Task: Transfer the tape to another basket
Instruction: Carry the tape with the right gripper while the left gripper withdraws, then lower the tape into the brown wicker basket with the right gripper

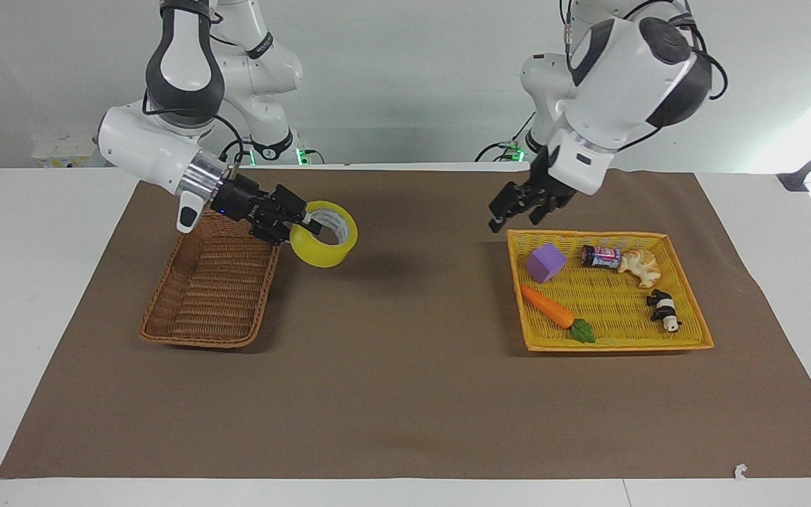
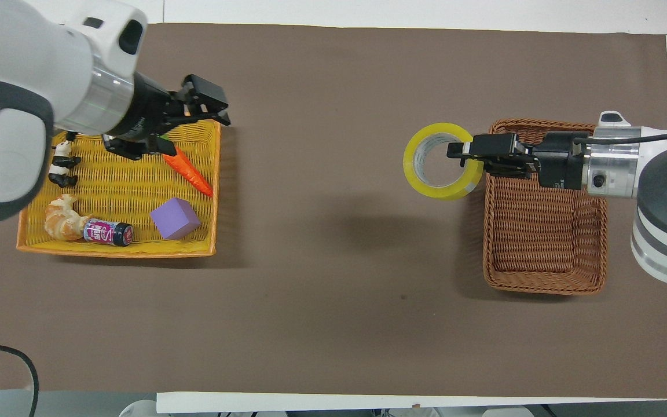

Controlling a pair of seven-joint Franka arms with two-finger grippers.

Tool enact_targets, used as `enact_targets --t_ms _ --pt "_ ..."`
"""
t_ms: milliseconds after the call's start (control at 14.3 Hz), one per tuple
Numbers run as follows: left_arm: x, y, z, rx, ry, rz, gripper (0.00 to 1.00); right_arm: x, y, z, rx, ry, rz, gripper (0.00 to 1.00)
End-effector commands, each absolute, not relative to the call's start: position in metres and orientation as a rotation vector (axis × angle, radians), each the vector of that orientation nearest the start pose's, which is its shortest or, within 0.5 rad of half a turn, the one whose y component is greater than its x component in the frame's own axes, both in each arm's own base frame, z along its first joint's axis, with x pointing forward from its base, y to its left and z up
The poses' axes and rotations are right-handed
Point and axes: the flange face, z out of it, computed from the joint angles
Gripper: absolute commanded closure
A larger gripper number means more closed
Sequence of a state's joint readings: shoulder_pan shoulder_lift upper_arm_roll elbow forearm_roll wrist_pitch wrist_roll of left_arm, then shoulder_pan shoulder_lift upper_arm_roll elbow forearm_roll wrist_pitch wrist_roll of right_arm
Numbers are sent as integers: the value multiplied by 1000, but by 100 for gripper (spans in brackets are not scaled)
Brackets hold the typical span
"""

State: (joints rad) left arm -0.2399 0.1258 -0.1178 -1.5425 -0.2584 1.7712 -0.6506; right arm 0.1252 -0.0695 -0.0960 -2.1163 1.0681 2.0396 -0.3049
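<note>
My right gripper (image 1: 305,227) is shut on the rim of the yellow tape roll (image 1: 324,248) and holds it in the air over the mat, just beside the brown wicker basket (image 1: 212,289), at the edge toward the table's middle. In the overhead view the right gripper (image 2: 461,152) grips the tape (image 2: 435,188) through its core, next to the basket (image 2: 542,243), which holds nothing. My left gripper (image 1: 518,208) is open and empty, raised over the yellow tray's edge; it also shows in the overhead view (image 2: 203,104).
The yellow flat tray (image 1: 613,345) toward the left arm's end holds a purple cube (image 1: 545,262), a toy carrot (image 1: 550,310), a small jar (image 1: 600,256), a croissant (image 1: 639,266) and a toy panda (image 1: 663,310). A brown mat (image 1: 405,394) covers the table.
</note>
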Motion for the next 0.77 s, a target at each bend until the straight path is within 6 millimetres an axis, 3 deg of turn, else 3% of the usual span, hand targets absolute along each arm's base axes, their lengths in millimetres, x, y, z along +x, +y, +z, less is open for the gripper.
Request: enact_targets --t_ms 0,210,419,559,699 --pt "577 -178 583 -3276 -604 19 0 537 47 475 -2244 192 -173 100" --pt "592 -121 581 -3196 -706 -30 0 534 18 467 -2353 164 -177 100" --pt "596 -72 578 -3165 -684 -7 0 528 -14 454 -2431 168 -157 100" --pt "592 -43 585 -3108 -598 -34 0 517 -52 438 -2415 162 -128 100" --pt "591 -24 589 -3116 -485 -52 0 511 -75 424 -2393 150 -102 100"
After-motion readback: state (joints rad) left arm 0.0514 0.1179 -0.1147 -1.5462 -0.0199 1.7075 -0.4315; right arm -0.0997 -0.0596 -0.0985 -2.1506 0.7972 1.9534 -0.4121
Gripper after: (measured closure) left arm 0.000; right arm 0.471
